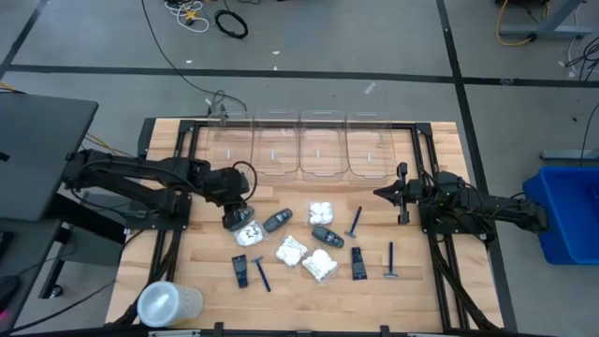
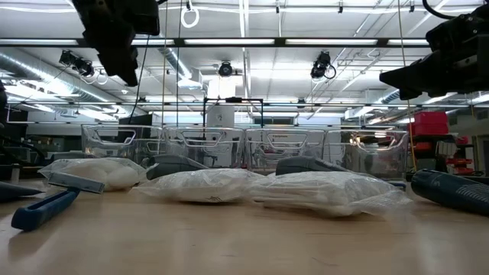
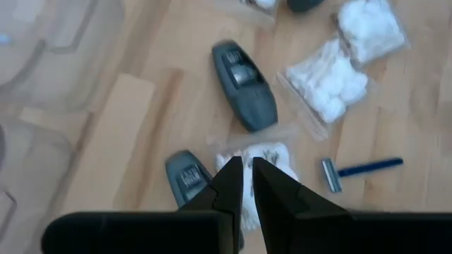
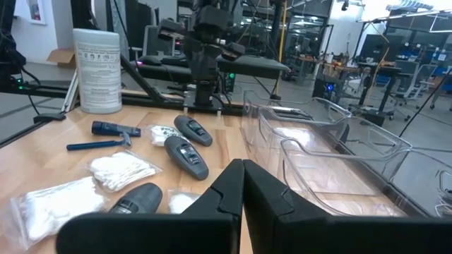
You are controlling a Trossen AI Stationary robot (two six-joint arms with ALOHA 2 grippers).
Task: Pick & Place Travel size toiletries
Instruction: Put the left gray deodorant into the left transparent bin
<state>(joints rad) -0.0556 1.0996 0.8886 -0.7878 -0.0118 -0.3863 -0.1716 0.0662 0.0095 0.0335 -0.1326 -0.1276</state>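
The toiletries lie spread on the wooden table: dark grey oval cases [image 1: 277,221] [image 1: 326,234], white packets [image 1: 291,251] [image 1: 321,212], black tubes [image 1: 241,270] [image 1: 358,262], and blue razors [image 1: 261,273] [image 1: 391,260]. My left gripper [image 1: 236,217] hovers above a white packet [image 3: 272,154] and a grey case [image 3: 185,176], its fingers a narrow gap apart. In the low view it hangs well above the table [image 2: 122,53]. My right gripper [image 1: 382,194] waits shut in the air near the table's right side, pointing left.
A row of clear plastic bins [image 1: 299,150] stands along the far edge. A large translucent round container [image 1: 168,304] lies at the near left corner. Another grey case [image 3: 244,85] and a razor [image 3: 360,169] lie close to the left gripper. Bare wood shows at the near right.
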